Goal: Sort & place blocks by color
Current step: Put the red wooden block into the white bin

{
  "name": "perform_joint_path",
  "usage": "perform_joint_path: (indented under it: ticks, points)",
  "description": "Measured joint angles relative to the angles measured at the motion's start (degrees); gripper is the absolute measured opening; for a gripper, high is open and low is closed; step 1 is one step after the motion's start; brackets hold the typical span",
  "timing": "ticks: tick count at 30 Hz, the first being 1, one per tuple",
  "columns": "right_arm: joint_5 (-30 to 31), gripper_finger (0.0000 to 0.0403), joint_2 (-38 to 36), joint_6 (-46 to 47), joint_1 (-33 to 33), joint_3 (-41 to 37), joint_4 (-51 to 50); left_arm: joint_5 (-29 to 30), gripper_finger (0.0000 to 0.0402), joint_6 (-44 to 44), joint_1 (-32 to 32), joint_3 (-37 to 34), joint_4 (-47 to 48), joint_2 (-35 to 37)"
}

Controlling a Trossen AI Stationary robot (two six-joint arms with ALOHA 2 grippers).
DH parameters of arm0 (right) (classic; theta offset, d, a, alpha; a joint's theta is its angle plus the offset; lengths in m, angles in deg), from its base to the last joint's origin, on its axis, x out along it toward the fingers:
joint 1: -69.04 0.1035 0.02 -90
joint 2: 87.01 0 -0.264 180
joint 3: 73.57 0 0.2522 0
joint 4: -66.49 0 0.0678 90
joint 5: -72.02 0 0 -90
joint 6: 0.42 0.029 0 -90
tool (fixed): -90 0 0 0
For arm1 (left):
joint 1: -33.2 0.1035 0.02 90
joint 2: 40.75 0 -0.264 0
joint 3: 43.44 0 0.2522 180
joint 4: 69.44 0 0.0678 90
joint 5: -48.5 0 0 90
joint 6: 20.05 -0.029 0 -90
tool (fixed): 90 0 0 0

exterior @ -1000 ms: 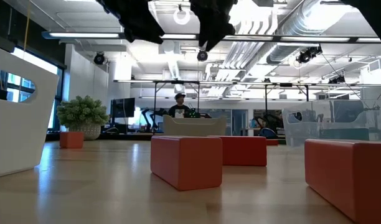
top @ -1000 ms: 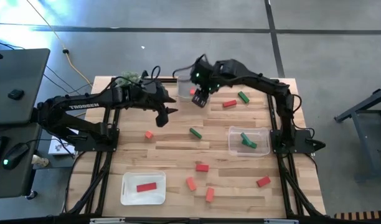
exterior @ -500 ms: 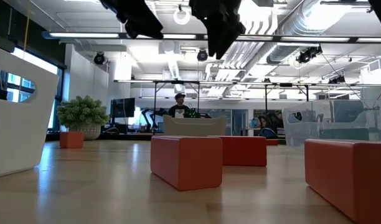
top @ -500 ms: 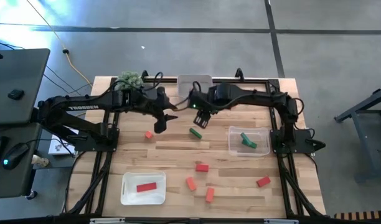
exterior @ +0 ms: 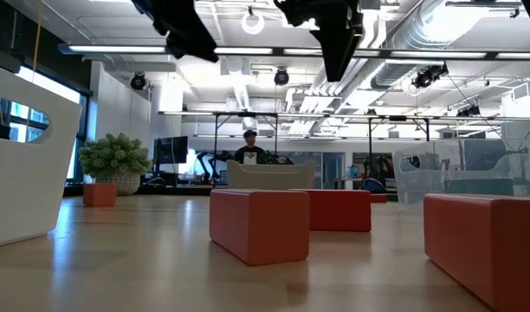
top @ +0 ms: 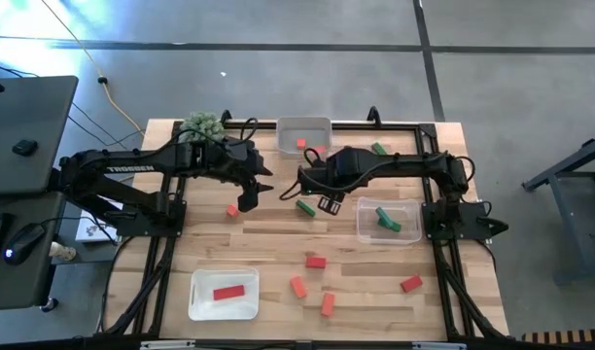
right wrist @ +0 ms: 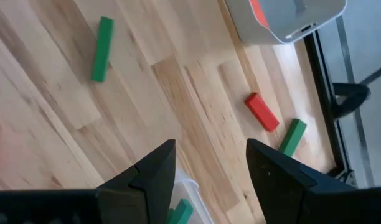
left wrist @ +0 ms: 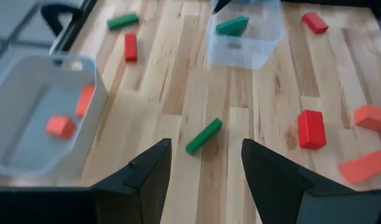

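Observation:
My left gripper (top: pixel 248 200) hangs open over the table's middle left, above a small orange block (top: pixel 232 210). A long green block (top: pixel 304 206) lies flat between the two grippers and shows ahead of the left fingers (left wrist: pixel 203 135). My right gripper (top: pixel 327 204) hangs open and empty just right of that green block (right wrist: pixel 102 48). Red and orange blocks (top: pixel 316 261) lie flat toward the near edge. A red block (right wrist: pixel 262 112) and a green one (right wrist: pixel 292 137) lie at the far right. In the low view both grippers (exterior: pixel 339 39) stay high above the table.
A clear tray (top: pixel 366 229) at the right holds green blocks. A grey tray (top: pixel 304 126) at the far edge holds orange blocks, and a white tray (top: pixel 202 301) at the near left holds a red one. A spiky green plant ball (top: pixel 202 124) stands at the far left.
My right gripper has swung from beside the far grey tray toward the near edge and the table's middle, sinking and tipping more downward, and now hangs beside the long green block. It has stayed open. No block has moved.

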Motion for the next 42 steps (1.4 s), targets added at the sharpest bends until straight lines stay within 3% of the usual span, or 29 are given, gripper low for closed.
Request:
perform_joint_path:
  ticks: [14,24,28,35,42]
  points:
    - [1.91,0.0185,-6.14,-1.36,2.72,-2.08,-0.09,6.79,0.0184,23.29,0.04,0.0,14.64,0.0]
    - [6.78,0.0185,-15.26,-3.6,2.72,-5.3,0.16,7.17,0.0184,29.62,-1.28,-0.02,18.03,-2.39]
    - [7.29,0.0185,-23.18,-0.1,2.72,-14.03,2.91,6.36,0.0184,30.54,-3.68,-0.02,15.12,-2.78]
    - [4.97,0.0185,-36.05,3.01,2.72,-27.61,14.79,5.7,0.0184,28.57,-8.25,-0.02,0.47,-2.75]
    - [3.77,0.0185,-41.54,3.56,2.72,-34.05,18.91,5.63,0.0184,27.92,-10.39,0.0,-13.77,-6.81]
